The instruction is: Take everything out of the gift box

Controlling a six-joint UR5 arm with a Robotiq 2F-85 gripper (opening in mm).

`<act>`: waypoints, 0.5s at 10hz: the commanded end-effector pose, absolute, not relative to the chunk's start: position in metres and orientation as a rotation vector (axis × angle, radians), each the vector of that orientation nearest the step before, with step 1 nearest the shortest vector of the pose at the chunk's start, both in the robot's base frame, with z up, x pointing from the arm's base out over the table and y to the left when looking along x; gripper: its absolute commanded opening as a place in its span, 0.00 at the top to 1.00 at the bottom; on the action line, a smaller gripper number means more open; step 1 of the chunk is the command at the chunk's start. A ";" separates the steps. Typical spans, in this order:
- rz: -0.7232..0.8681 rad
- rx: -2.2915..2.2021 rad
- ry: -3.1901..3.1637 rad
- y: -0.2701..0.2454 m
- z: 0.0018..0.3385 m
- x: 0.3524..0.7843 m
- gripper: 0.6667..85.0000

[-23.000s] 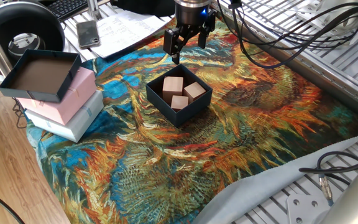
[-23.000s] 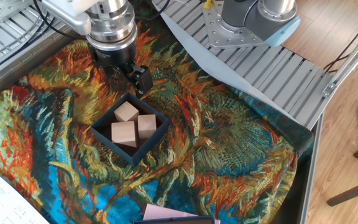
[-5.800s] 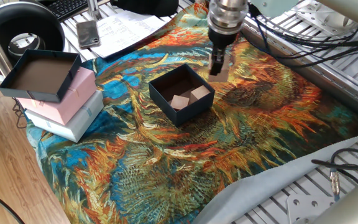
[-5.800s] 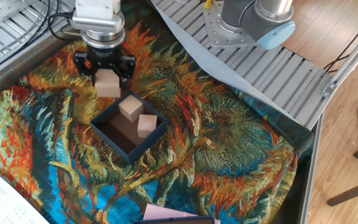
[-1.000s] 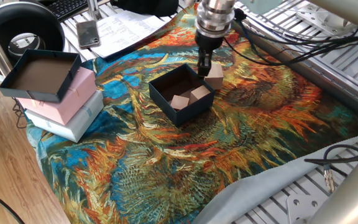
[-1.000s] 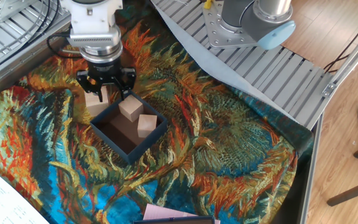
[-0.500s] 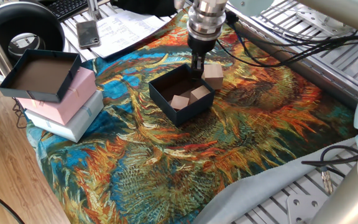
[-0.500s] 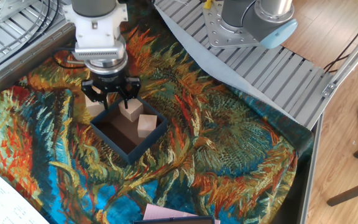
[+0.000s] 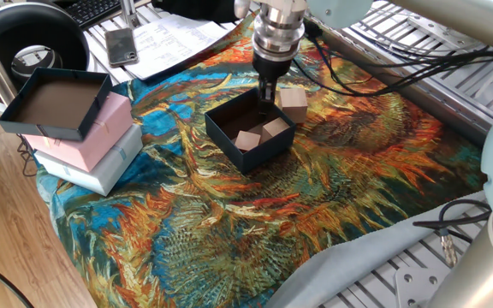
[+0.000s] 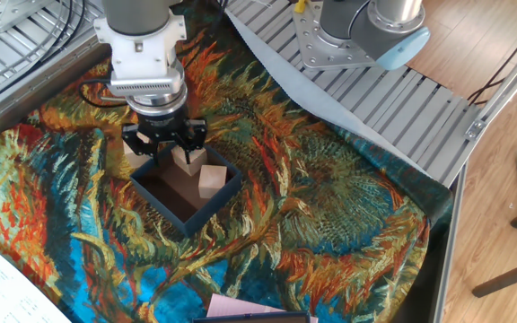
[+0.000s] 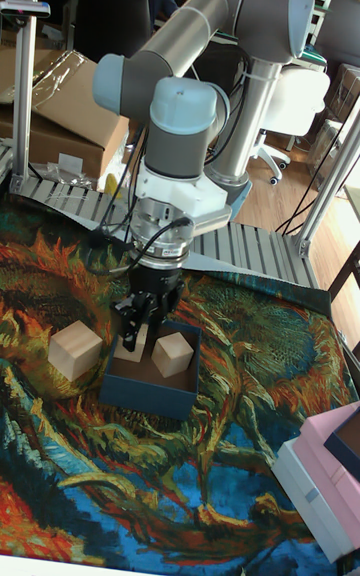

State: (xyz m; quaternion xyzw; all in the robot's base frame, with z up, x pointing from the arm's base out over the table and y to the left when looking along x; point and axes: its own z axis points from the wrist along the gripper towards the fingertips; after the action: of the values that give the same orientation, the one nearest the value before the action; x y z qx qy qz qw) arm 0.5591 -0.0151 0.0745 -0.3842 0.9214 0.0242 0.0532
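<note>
The dark navy gift box sits on the patterned cloth. Two pale wooden cubes lie in it, one free and the other at the far side. My gripper hangs open over the box's far corner, its fingers dipping toward that far cube, which they partly hide in the tall view. A third cube rests on the cloth just outside the box.
A dark lid lies on a pink box stacked on a white box at the left. A phone and papers lie at the back. Cables and metal frames border the cloth.
The gripper has moved from beside the outside cube to over the box's far corner and come lower. That cube stays on the cloth where it was left.
</note>
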 end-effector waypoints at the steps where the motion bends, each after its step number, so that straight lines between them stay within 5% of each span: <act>1: 0.141 -1.160 2.796 0.000 0.074 0.554 0.38; 5: 0.174 -1.243 2.758 0.010 0.071 0.550 0.36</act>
State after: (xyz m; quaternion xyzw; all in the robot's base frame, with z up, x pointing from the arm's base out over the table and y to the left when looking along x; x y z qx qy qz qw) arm 0.5509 0.0034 0.0714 -0.4016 0.9130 0.0485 0.0525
